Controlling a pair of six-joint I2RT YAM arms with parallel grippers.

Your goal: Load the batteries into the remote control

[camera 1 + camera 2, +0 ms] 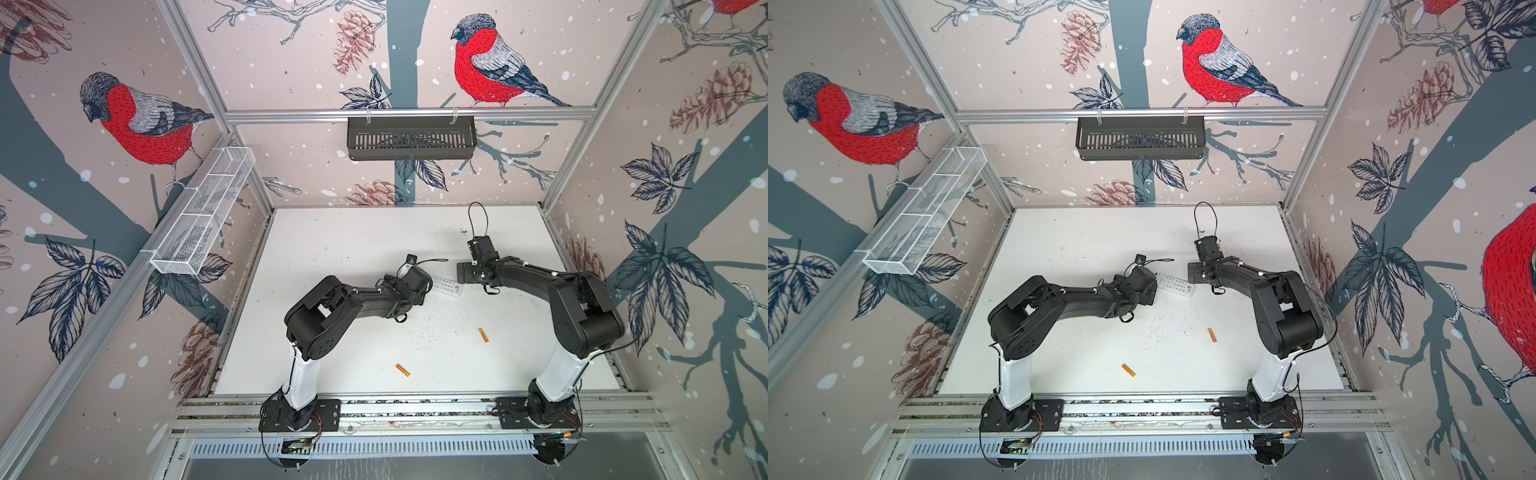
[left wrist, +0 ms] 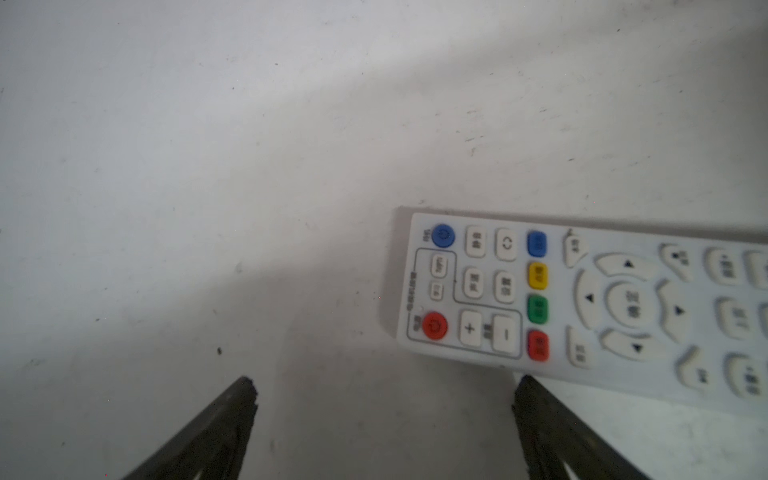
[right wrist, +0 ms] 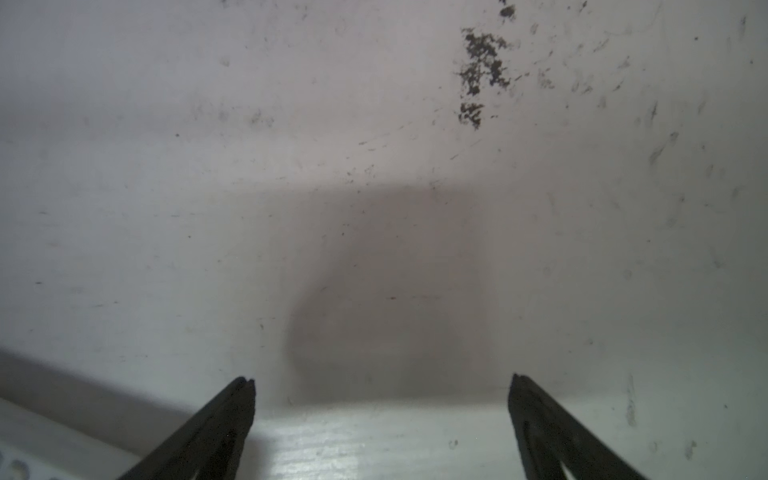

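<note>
The white remote control (image 1: 448, 286) (image 1: 1177, 284) lies face up mid-table between the two arms, red logo toward the right arm. In the left wrist view its coloured-button end (image 2: 540, 291) sits beside one fingertip (image 2: 530, 386). My left gripper (image 2: 384, 384) (image 1: 419, 282) hangs open over bare table at that end, holding nothing. My right gripper (image 3: 380, 382) (image 1: 467, 272) is open and empty just past the logo end. Two orange batteries lie loose nearer the front: one (image 1: 402, 370) (image 1: 1128, 370) at centre front, one (image 1: 482, 334) (image 1: 1212, 335) to the right.
A black slotted basket (image 1: 411, 139) hangs on the back rail and a white mesh basket (image 1: 203, 212) on the left wall. Dark crumbs (image 1: 432, 332) speckle the white table (image 1: 332, 249); a darker patch (image 3: 482, 70) shows ahead of the right gripper.
</note>
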